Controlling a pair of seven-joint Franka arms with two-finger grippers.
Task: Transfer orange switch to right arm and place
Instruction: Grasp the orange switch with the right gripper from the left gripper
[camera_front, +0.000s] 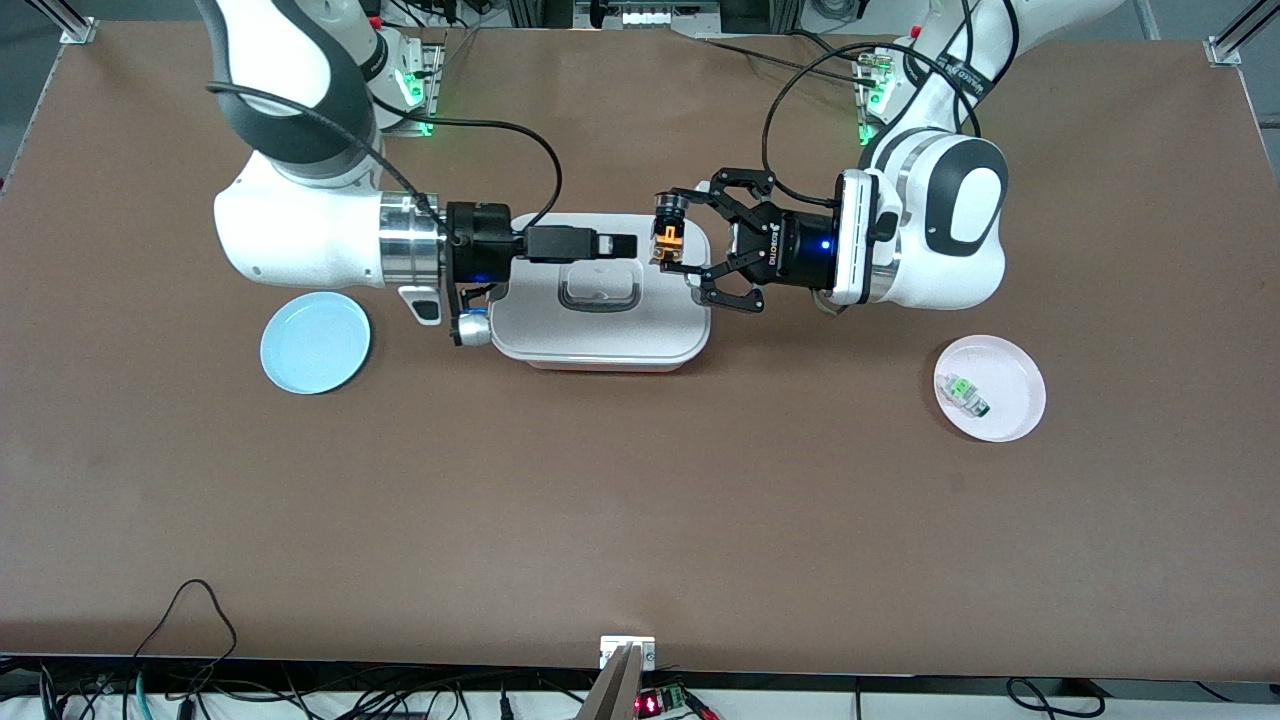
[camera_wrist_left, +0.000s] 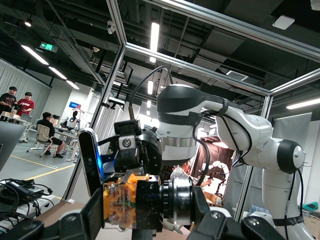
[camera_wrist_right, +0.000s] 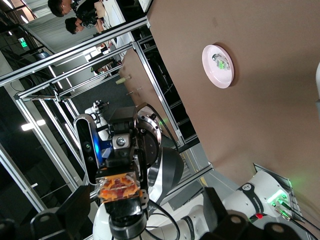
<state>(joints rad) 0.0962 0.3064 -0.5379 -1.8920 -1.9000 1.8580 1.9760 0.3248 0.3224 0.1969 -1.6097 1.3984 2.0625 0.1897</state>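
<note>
Front view: my left gripper pinches the orange switch above the white lidded box. My right gripper faces it just beside, fingers parted in the wrist view, not yet gripping. Handover and placing remain; blue plate sits bare.

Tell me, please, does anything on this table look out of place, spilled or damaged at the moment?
Nothing stands out. The left gripper holds the orange switch over the white lidded box, facing the right gripper. The green-and-white part lies on the pink plate; the blue plate sits flat.
</note>
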